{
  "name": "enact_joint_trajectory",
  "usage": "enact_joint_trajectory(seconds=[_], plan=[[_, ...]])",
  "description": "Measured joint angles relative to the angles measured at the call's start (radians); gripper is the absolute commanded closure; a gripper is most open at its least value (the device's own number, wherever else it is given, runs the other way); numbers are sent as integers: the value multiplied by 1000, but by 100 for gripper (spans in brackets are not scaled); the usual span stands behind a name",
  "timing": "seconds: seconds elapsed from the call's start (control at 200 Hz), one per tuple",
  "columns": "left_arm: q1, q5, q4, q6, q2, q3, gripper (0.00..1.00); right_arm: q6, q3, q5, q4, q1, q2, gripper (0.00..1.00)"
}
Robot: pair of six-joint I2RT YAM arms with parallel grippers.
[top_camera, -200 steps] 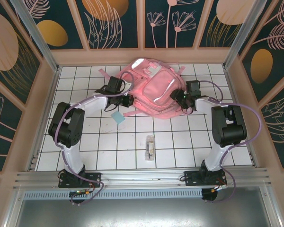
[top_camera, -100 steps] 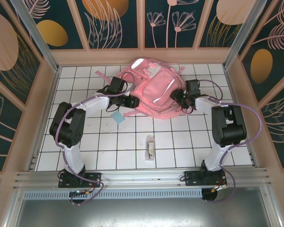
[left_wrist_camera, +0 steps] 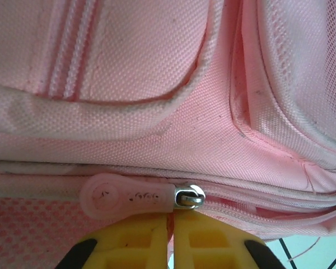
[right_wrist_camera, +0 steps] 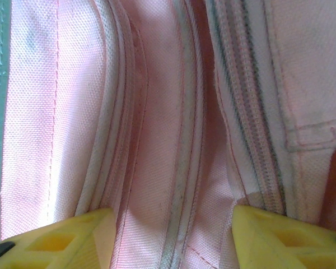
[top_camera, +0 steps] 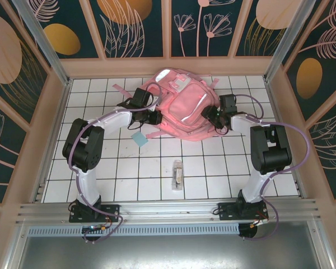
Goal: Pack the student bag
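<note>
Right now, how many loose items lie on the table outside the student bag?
2: a small blue square off the student bag's near-left corner, and a long narrow packet lying alone nearer the front edge. Others may be hidden under the bag.

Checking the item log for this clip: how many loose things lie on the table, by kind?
bag: 1
blue square: 1
clear pack: 1
Total: 3
</note>
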Motion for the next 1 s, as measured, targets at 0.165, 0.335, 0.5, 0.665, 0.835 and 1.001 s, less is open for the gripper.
enact_joint_trajectory(seconds=[0.165,0.335,0.5,0.665,0.835,1.001], plan=[[1,23,-33,-51,-25,5,86,0,0,0,0,0,2,42],[0,143,22,-161,-57,2,90,0,0,-4,0,0,2,42],[-11,242,110,-261,-57,-25,100,0,0,-5,2,0,4,42],[-23,227,108,-280,-57,-28,67,0,0,-7,4,0,6,42],[-23,89,74,-275,-89,-39,36,0,0,-7,5,0,6,42],[-18,-54,92,-309,-187,-84,35,0,0,-7,5,0,6,42]])
